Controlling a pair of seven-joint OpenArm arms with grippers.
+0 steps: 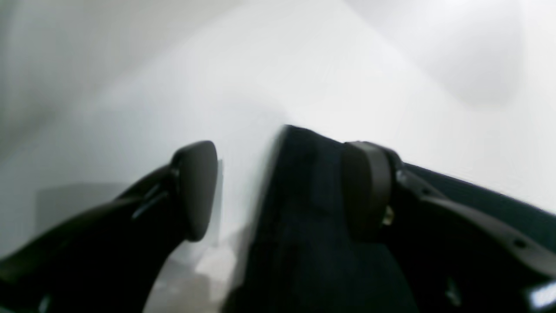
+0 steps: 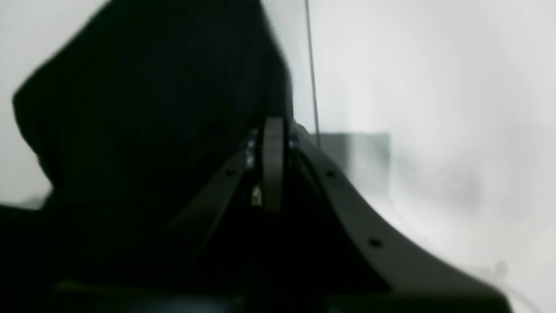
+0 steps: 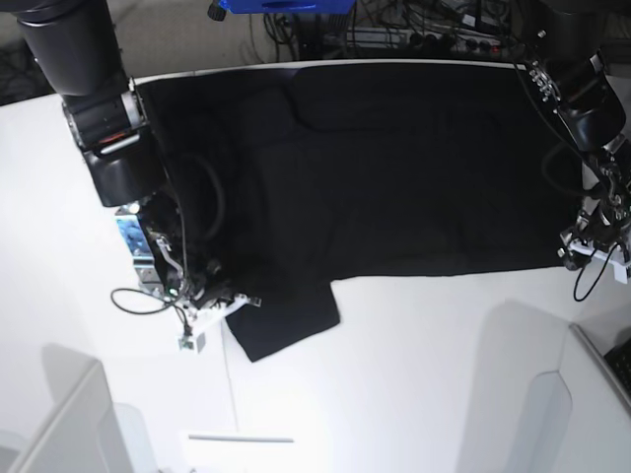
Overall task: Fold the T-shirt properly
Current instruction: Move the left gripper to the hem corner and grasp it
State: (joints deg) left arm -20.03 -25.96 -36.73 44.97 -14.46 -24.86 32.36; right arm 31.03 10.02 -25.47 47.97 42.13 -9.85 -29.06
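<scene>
The black T-shirt [image 3: 394,168] lies spread across the far half of the white table [image 3: 444,374], plain side up, with one sleeve [image 3: 286,315] sticking out toward the front. My right gripper [image 3: 212,294] sits at the shirt's left front edge. In the right wrist view its pads [image 2: 273,165] are pressed together, and the edge of the T-shirt [image 2: 143,108] runs right into the tips. My left gripper [image 3: 590,251] is at the shirt's right front corner. In the left wrist view that gripper [image 1: 282,191] is open, and a fold of the T-shirt [image 1: 304,243] lies loose beside its right pad [image 1: 367,191].
White box-like dividers stand at the front left [image 3: 59,424] and front right [image 3: 582,414] corners. Cables and a blue object [image 3: 286,5] crowd the floor beyond the table's far edge. A thin white strip [image 3: 242,439] lies near the front.
</scene>
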